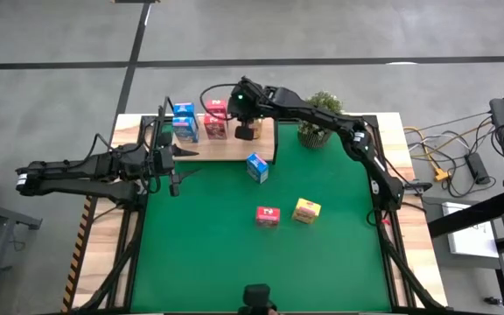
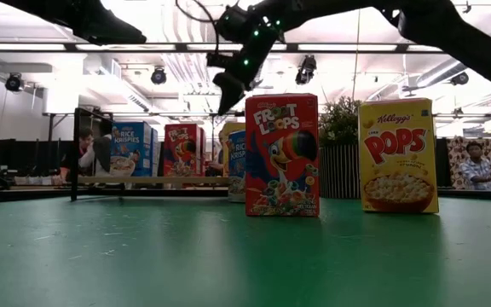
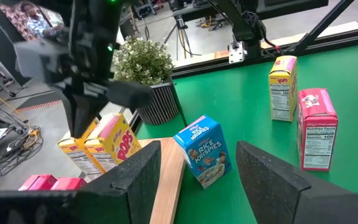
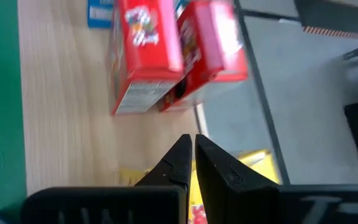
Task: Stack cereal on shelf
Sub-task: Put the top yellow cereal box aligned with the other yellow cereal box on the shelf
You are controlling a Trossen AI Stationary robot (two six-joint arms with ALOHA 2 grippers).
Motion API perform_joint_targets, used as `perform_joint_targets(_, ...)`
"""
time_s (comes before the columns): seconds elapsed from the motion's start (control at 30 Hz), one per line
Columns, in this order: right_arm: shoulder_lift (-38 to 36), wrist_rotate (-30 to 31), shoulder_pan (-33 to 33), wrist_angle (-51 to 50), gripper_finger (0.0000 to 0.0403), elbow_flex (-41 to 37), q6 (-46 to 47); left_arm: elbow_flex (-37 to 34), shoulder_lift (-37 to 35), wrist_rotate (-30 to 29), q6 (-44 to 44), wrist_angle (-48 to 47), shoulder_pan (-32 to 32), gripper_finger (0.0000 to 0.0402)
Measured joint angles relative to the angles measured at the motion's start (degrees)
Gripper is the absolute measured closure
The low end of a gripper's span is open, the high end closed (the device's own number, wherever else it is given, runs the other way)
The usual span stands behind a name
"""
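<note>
The shelf (image 1: pixel 221 144) lies at the mat's far edge. On it stand blue cereal boxes (image 1: pixel 185 122), pink-red ones (image 1: pixel 216 120) and yellow ones (image 3: pixel 104 146). My right gripper (image 4: pixel 191 155) is shut and hangs just above the yellow ones, pointing slantwise down; the low view shows a gap below its tips (image 2: pixel 225 107). On the mat stand a blue box (image 1: pixel 257 167), a pink-red box (image 1: pixel 268 215) and a yellow box (image 1: pixel 306 210). My left gripper (image 1: pixel 178 168) waits open at the shelf's left end, with nothing between its fingers.
A potted green plant (image 1: pixel 320 122) stands right of the shelf, close to my right arm. The green mat (image 1: pixel 234 262) is bare near the front edge. People sit in the room beyond the table (image 2: pixel 480 166).
</note>
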Motion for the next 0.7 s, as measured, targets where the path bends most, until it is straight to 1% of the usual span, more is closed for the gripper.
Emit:
perform_joint_targets(0.2, -1.19, 0.13, -1.14, 1.38, 0.039, 0.0, 0.03, 0.0, -0.01, 0.01, 0.0, 0.0, 0.01, 0.0209)
perform_joint_targets(0.33, -1.36, -0.65, -3.98, 1.86, 0.039, 0.04, 3.18, 0.0, 0.0, 0.01, 0.0, 0.0, -0.01, 0.0209)
perform_joint_targets(0.4, -1.2, -2.72, -5.53, 1.58, 0.039, 0.02, 4.54, 0.0, 0.0, 0.01, 0.0, 0.0, 0.0, 0.0209)
perform_joint_targets(0.53, -0.9, -9.38, -8.04, 1.85, 0.039, 0.02, 6.39, 0.0, 0.0, 0.01, 0.0, 0.0, 0.0, 0.0209)
perform_joint_targets(0.6, -0.74, -10.61, -8.69, 1.84, 0.039, 0.02, 6.6, 0.0, 0.0, 0.01, 0.0, 0.0, 0.0, 0.0209)
perform_joint_targets(0.7, -0.64, -10.85, -9.03, 1.89, 0.039, -0.07, 6.35, 0.0, -0.01, 0.01, 0.0, 0.0, -0.01, 0.0209)
